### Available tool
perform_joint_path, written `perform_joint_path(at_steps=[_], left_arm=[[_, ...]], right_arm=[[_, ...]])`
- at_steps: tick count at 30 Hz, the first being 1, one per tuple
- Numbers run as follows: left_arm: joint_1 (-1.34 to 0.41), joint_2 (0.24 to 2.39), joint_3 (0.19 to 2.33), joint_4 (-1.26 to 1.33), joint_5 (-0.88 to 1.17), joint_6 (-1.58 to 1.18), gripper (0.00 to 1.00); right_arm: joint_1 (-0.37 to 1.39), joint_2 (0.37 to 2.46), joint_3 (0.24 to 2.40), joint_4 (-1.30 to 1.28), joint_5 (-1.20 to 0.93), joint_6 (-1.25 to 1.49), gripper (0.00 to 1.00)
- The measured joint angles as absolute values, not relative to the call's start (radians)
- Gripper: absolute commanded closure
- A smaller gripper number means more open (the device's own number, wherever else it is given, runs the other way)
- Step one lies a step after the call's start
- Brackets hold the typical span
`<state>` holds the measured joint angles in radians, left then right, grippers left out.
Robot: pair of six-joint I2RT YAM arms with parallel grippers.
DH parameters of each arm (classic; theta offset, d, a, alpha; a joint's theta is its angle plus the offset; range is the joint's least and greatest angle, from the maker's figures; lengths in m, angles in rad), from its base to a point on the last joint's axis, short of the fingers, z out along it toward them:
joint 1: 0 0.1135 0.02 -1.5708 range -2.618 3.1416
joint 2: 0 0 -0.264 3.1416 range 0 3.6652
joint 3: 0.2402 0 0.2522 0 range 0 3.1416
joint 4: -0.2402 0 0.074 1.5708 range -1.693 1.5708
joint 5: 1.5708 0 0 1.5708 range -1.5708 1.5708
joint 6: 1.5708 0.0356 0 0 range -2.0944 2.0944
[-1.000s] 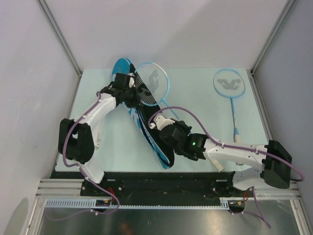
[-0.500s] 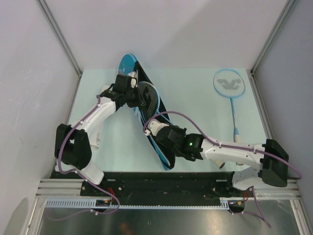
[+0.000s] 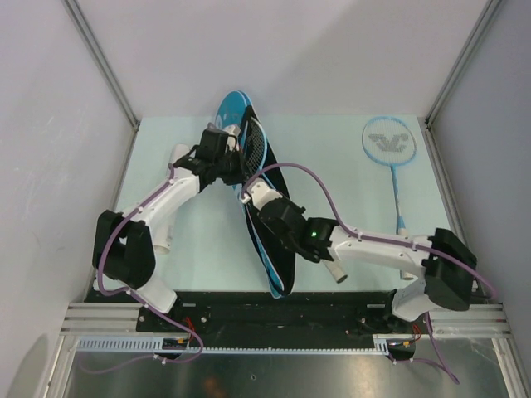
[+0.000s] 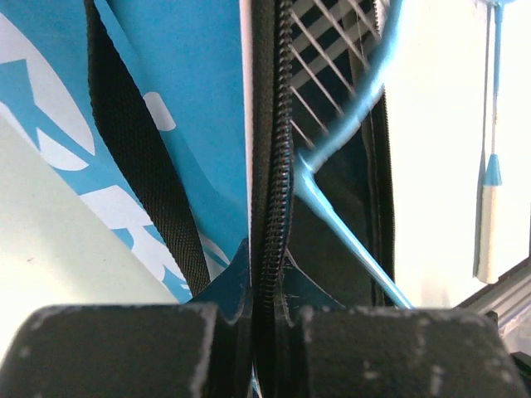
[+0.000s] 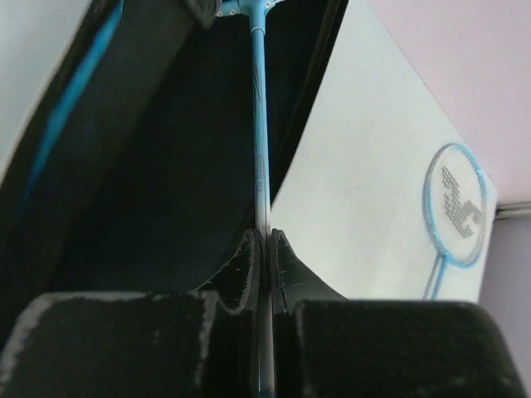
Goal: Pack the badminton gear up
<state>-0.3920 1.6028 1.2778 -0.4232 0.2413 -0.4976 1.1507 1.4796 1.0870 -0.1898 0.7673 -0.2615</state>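
Note:
The blue "SPORT" racket bag (image 3: 267,249) lies slanted across the table's middle, its black-edged mouth held open. My left gripper (image 3: 231,168) is shut on the bag's zipper edge (image 4: 267,249). My right gripper (image 3: 255,196) is shut on the thin shaft (image 5: 260,166) of one light-blue racket. That racket's head (image 3: 255,143) lies inside the bag's dark interior (image 5: 158,191). The second racket (image 3: 387,141) lies flat at the far right, its white handle (image 3: 403,230) pointing toward me; it also shows in the right wrist view (image 5: 455,206). The shuttlecocks are out of view; the white tube lies on the left.
Grey walls and metal frame posts close in the table (image 3: 340,191) on three sides. The black base rail (image 3: 274,311) runs along the near edge. My right arm's purple cable (image 3: 299,170) loops over the bag.
The bag's far end has swung to the right. My right gripper has moved left with the racket, and its head has gone from beside the bag to inside it.

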Motion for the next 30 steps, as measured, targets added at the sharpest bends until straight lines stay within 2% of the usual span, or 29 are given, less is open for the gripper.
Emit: perform_joint_path(at_steps=[8, 15, 26, 27, 30], left_arm=[[-0.429, 1.603, 1.234, -0.366, 0.329, -0.533, 1.00], [-0.426, 1.604, 1.213, -0.279, 0.351, -0.576, 1.00], [-0.439, 1.604, 1.164, -0.237, 0.411, -0.630, 1.00], [-0.439, 1.604, 1.160, -0.238, 0.419, -0.632, 1.00], [-0.439, 1.606, 1.145, -0.241, 0.429, -0.639, 1.00]], right_arm=[[1.088, 1.621, 1.102, 0.129, 0.762, -0.238, 1.00], [1.034, 1.692, 1.140, 0.276, 0.762, -0.165, 1.00], [1.018, 1.751, 1.156, 0.266, 0.826, 0.184, 1.00], [1.014, 1.758, 1.156, 0.257, 0.830, 0.210, 0.99], [1.008, 1.768, 1.156, 0.234, 0.815, 0.258, 0.86]])
